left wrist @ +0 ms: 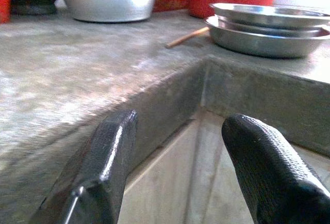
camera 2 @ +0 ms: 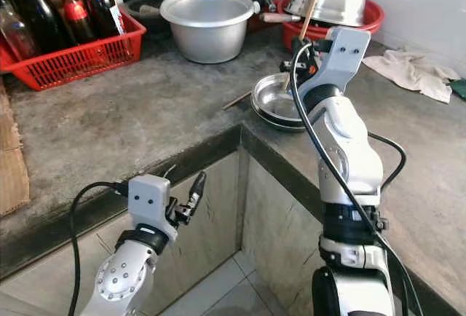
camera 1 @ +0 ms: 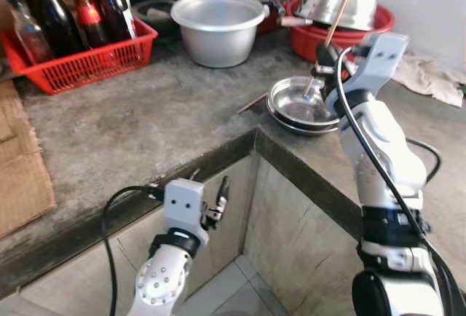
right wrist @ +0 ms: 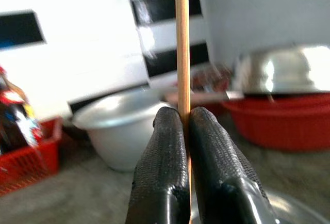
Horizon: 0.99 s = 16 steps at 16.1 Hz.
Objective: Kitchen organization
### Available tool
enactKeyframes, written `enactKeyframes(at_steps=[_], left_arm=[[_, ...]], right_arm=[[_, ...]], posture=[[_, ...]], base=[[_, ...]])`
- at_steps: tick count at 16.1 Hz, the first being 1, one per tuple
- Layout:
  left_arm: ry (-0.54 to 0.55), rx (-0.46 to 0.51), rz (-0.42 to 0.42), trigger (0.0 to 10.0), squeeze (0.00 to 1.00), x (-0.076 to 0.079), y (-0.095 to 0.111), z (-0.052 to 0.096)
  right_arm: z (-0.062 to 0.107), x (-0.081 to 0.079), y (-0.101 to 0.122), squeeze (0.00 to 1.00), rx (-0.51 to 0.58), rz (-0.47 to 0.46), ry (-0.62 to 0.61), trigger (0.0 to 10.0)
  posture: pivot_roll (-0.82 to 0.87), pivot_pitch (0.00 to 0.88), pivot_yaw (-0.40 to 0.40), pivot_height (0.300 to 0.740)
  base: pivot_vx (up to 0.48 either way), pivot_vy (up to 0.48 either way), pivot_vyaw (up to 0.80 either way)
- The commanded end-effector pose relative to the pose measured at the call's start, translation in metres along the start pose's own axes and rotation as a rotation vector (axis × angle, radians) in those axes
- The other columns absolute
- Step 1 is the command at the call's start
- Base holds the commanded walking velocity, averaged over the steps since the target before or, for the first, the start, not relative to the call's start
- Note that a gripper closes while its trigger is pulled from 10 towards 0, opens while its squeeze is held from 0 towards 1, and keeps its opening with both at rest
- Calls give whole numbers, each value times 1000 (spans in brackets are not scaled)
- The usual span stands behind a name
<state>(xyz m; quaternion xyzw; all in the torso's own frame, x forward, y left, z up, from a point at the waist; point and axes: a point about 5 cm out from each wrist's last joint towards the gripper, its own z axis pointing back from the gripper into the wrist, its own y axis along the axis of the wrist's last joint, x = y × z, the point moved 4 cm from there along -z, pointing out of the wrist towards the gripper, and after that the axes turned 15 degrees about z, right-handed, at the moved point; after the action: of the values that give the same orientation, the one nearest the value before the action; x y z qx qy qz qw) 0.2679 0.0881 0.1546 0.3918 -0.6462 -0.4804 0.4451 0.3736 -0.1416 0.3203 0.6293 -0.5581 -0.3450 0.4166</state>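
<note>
- The right pincer (camera 1: 325, 60), at upper right of the frame, is clamping a wooden chopstick (right wrist: 181, 48) upright over the stacked steel plates (camera 1: 295, 108).
- A second stick (camera 1: 253, 103) is lying on the counter (camera 1: 145, 127), seemingly awaiting collection.
- The left pincer (left wrist: 180, 167) is hanging open below the counter edge.

— Can any writing be read here?
— No. The bottles (camera 1: 87, 10) in the red basket (camera 1: 80, 65) carry labels, but they are too blurred and small to make out.
— Anything elsewhere?
— Nothing legible.
</note>
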Motion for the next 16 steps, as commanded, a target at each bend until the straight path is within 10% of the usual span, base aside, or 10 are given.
enactKeyframes(at_steps=[1, 4, 7, 13, 16], left_arm=[[-4, -9, 1, 10000, 0, 1, -3, 1], [-6, -5, 3, 10000, 0, 1, -2, 0], [-10, 10, -7, 10000, 0, 1, -2, 0], [-34, 4, 27, 10000, 0, 6, -1, 1], [-67, -12, 45, 10000, 0, 12, -4, 2]], right_arm=[[7, 0, 0, 0, -13, 10, -15, 0], [9, 1, 11, 0, 38, 45, -46, 0], [17, 1, 25, 0, 84, 348, -39, 0], [106, 1, -38, 0, -109, 507, -100, 0], [118, -3, -46, 0, -148, 478, -114, 0]], posture=[[111, 81, -51, 740], [112, 80, -52, 740], [104, 74, -51, 740], [84, 49, -37, 740], [79, 35, -28, 740]], base=[[0, 0, 0], [0, 0, 0], [0, 0, 0], [0, 0, 0], [0, 0, -425]])
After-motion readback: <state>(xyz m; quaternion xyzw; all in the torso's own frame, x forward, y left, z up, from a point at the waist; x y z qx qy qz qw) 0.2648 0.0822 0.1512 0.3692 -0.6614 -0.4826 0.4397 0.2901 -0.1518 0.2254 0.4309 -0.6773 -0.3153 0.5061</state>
